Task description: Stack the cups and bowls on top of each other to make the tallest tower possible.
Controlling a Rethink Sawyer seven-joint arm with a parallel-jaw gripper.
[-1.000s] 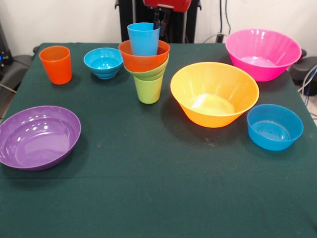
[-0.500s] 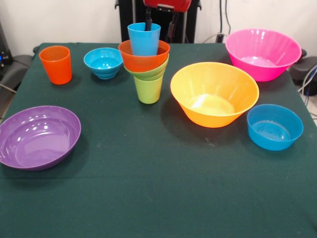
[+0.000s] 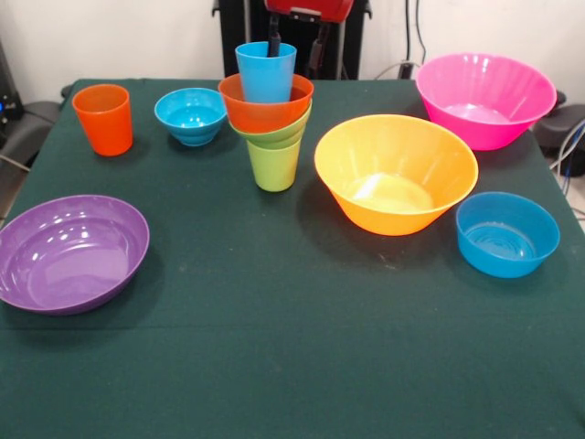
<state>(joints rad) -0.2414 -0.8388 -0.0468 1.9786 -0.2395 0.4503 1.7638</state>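
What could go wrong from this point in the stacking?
1. The hand hangs open just behind the light blue cup at the tower's top; a careless move away could clip the cup and tip it.
2. The tower rests on one narrow lime green cup, with wider bowls above, so any nudge may topple it.
3. The bowls left are wide, like the yellow-orange bowl; set on the light blue cup, one could slide off.

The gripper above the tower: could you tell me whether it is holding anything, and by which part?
Nothing is held: the gripper stands open, one finger inside the light blue cup, the other behind and apart.
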